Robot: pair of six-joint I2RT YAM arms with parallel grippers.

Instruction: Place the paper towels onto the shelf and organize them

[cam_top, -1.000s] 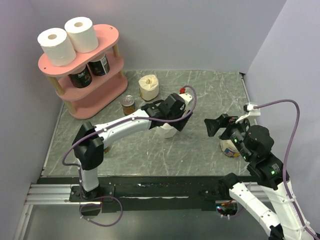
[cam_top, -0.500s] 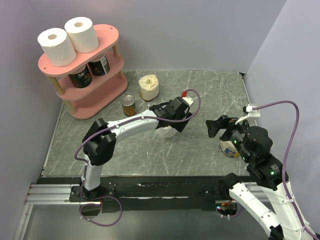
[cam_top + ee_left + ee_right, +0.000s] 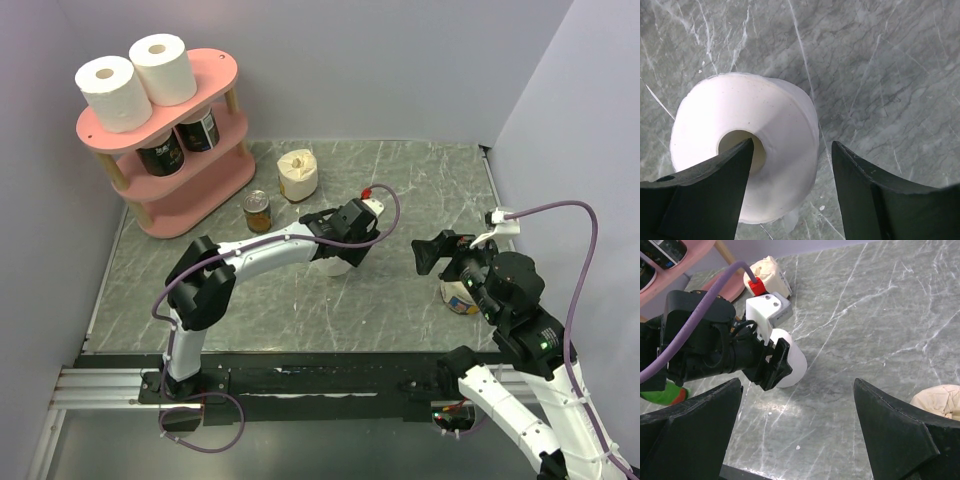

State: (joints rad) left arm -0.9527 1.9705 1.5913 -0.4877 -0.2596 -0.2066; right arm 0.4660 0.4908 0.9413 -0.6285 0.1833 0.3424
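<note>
Roll of white paper towel, core up, on grey marble tabletop; left gripper apart, one finger over core, other outside. Light, squashy: pinch wall gently. Right gripper agape.

Paper towel roll upright on grey marble surface, hollow core up. Left gripper jaws apart, straddling roll's wall: one finger over core, other just outside rim.
</note>
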